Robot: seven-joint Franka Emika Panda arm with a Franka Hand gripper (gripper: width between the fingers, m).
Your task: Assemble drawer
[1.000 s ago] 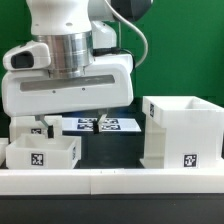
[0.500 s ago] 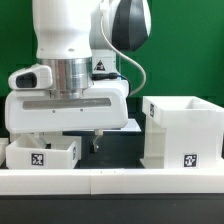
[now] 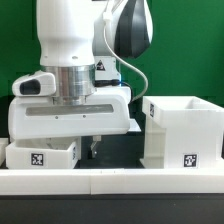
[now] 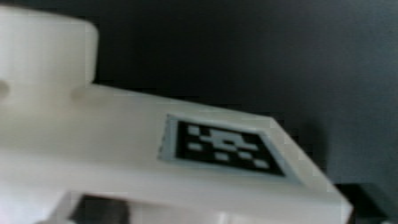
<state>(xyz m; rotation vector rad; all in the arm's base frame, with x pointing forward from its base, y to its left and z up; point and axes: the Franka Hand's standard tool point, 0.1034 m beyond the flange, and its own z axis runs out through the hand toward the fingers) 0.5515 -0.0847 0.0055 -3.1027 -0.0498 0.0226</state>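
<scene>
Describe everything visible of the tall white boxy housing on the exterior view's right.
The tall white plastic boxy housing stands upright on the dark table, open-topped and thin-walled. A black-and-white square tag sits low on its front face. It stands behind the long white border rail; contact there is unclear. Nothing else touches it.

Tray (image 3: 40, 157) on surface (image 3: 118, 156) at exterior view's left. Housing (image 3: 182, 128) upright at exterior view's right, well apart from tray. Border rail (image 3: 110, 183) runs along front of both. Tool (image 3: 72, 145) above tray, one finger (image 3: 97, 148) just beside tray's wall on housing side.
</scene>
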